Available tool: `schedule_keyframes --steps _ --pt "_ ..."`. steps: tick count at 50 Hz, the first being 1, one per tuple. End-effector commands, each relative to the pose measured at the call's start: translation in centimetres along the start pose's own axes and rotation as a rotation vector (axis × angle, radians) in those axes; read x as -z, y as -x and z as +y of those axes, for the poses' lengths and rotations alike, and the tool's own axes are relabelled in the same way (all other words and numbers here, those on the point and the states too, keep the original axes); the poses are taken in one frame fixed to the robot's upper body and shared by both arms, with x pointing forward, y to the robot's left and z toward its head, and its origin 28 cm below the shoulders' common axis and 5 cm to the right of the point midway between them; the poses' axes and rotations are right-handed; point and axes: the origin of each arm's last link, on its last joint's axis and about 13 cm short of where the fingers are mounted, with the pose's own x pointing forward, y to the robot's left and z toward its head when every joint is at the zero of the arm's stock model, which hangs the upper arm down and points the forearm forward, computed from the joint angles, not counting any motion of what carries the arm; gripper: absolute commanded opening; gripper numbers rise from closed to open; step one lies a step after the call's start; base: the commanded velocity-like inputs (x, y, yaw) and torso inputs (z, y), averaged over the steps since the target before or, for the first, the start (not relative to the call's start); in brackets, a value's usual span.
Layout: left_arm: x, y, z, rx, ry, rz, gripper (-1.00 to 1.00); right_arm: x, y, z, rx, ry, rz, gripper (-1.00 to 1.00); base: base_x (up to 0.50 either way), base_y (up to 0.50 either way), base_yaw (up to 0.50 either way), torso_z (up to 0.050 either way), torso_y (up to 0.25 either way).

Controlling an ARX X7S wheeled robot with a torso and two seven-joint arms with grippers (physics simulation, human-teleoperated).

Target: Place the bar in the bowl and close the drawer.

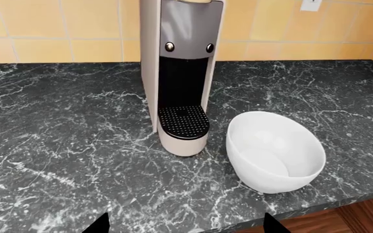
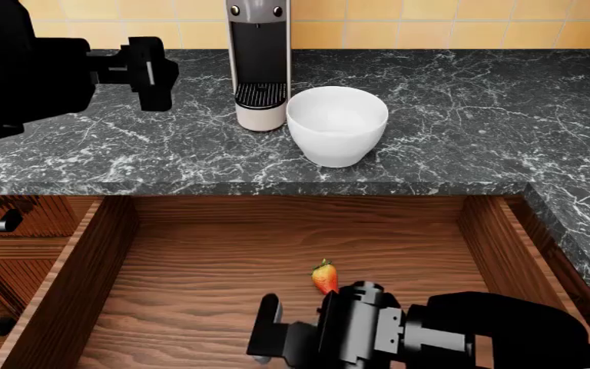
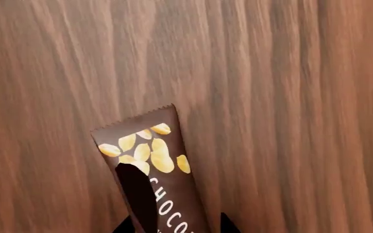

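Bar [image 3: 157, 179], brown wrapper with peanut print, lying on drawer [image 2: 203, 261] floor between right gripper [image 3: 177, 225] fingertips; grip unconfirmed. Left gripper [image 1: 185, 224] spread wide above countertop [image 2: 479, 115], facing bowl [image 2: 337, 123] and coffee machine [image 2: 259, 61]. Strawberry [image 2: 325, 277] on drawer floor.

Glossy white bowl [image 2: 337, 123], veined black marble counter [image 2: 459, 100], grained reddish wooden drawer [image 2: 223, 261], smooth brown bar [image 3: 157, 179] wrapper.

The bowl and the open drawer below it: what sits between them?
Only the dark marble countertop and its front edge separate the bowl from the drawer; the head view shows nothing else lying there.
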Motion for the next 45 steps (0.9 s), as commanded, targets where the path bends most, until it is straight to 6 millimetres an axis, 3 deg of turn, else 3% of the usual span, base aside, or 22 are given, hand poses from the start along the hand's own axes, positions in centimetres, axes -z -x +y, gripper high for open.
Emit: schedule_keyframes --steps 1,7,11,16,30,37,45 --pt "0.1 -0.2 0.2 -0.002 0.004 0.004 1.00 0.3 -0.3 -0.2 0.015 0.023 -0.009 -1.00 0.00 0.00 0.00 0.000 0.000" --pt "0.1 -0.3 0.2 -0.003 0.007 0.006 1.00 0.4 0.0 -0.2 0.084 0.060 -0.022 -1.00 0.00 0.00 0.00 0.000 0.000" --pt "0.1 -0.3 0.2 -0.006 0.009 0.006 1.00 0.3 1.9 -0.4 0.137 0.077 -0.026 -1.00 0.00 0.00 0.00 0.000 0.000" --pt "-0.1 -0.1 0.1 -0.008 0.007 0.001 1.00 0.0 6.1 -0.4 0.205 0.093 -0.089 -1.00 0.00 0.00 0.00 0.000 0.000" --pt "-1.2 0.8 -0.1 -0.032 -0.010 -0.031 1.00 -0.1 20.1 0.1 0.408 0.070 -0.373 -1.00 0.00 0.00 0.00 0.000 0.000" --pt "-2.7 0.6 0.4 -0.066 -0.002 -0.066 1.00 -0.8 25.7 -1.6 0.543 -0.001 -0.487 -1.00 0.00 0.00 0.00 0.000 0.000" --pt "-6.5 -1.6 2.2 -0.178 0.035 -0.137 1.00 -2.4 32.0 -6.1 0.783 -0.170 -0.609 -1.00 0.00 0.00 0.00 0.000 0.000"
